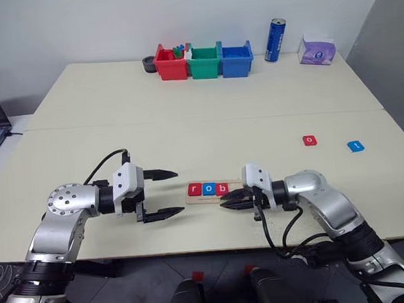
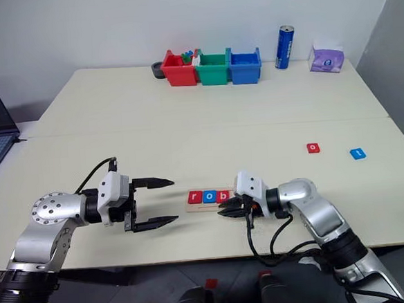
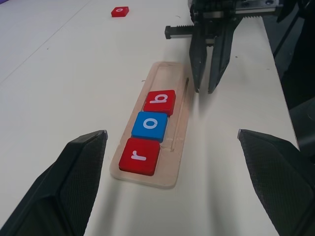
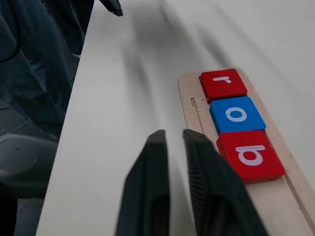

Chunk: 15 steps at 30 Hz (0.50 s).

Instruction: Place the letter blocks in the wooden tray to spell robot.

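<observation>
1. A pale table (image 1: 186, 125) holds a wooden tray (image 3: 173, 83) near its front edge, between the two grippers.
2. Three letter blocks sit in the tray's groove, touching in a row – a red "r" (image 3: 140, 156), a blue "o" (image 3: 150, 126) and a red "b" (image 3: 159, 102). The rest of the groove is bare wood.
3. Two more blocks lie flat on the table, well off to the right – a red "o" (image 1: 309, 140) and a blue "t" (image 1: 355, 145).
4. The left gripper (image 1: 159, 194) hovers just left of the tray, fingers spread wide, holding nothing.
5. The right gripper (image 1: 230, 199) sits at the tray's right end, fingers closed together and empty.
</observation>
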Each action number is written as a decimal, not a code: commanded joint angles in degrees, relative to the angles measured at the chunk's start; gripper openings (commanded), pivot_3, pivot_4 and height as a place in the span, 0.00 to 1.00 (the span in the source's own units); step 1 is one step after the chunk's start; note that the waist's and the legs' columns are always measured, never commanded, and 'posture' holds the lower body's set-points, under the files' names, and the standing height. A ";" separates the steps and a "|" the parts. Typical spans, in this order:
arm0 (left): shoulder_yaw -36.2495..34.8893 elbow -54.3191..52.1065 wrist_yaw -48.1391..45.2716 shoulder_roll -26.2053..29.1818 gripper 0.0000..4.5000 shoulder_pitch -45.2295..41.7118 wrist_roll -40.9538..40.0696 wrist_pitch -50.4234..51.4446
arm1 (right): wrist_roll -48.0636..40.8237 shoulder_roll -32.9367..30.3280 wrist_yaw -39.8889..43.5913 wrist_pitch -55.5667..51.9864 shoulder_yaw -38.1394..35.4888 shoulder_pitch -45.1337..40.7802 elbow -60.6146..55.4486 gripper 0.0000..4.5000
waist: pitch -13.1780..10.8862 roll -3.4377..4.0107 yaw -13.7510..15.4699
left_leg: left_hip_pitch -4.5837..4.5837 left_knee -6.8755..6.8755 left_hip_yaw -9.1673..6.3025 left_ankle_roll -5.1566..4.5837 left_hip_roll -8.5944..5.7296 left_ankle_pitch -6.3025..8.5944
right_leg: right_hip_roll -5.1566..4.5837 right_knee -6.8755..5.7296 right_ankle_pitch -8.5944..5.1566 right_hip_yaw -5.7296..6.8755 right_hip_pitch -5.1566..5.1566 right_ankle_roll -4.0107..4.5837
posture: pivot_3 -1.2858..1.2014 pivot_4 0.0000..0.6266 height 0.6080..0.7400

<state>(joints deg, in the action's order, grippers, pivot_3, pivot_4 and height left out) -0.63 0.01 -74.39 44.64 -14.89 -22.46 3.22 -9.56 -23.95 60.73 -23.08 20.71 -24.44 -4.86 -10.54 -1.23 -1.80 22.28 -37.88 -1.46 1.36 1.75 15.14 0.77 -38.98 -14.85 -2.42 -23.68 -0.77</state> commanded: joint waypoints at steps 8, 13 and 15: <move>-0.92 -2.07 0.08 0.57 1.00 -0.02 -0.29 -0.23 | 2.84 2.47 -5.62 2.34 0.42 -1.70 1.76 0.01 | 0.00 0.00 0.02 | 0.15 -0.02 -0.01 0.00 -0.01 0.00 | 0.00 0.00 0.00 0.01 -0.10 0.00 | 0.52 0.24 1.00; -0.93 -2.35 0.16 0.67 1.00 0.16 -0.24 -0.07 | 4.00 3.17 -6.58 3.46 0.65 -2.64 3.97 0.01 | 0.00 0.00 0.00 | 0.19 -0.01 -0.01 0.00 0.00 0.00 | 0.00 0.00 0.00 0.01 -0.15 0.01 | 0.52 0.24 1.00; -0.98 -2.47 0.23 0.71 1.00 0.24 -0.23 0.01 | 4.38 3.35 -6.82 3.94 0.67 -2.94 4.74 0.01 | 0.00 0.00 0.01 | 0.25 -0.02 0.00 0.00 -0.01 0.00 | 0.00 0.00 0.00 0.00 -0.21 0.01 | 0.52 0.24 1.00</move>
<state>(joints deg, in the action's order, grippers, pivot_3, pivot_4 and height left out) -0.63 -0.47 -74.37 44.67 -14.77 -22.47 3.35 -5.64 -21.04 54.46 -20.43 21.54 -26.15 0.29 -10.54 -1.23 -1.80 22.55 -37.89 -1.45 1.37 1.75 15.14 0.77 -38.99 -14.84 -2.42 -23.93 -0.76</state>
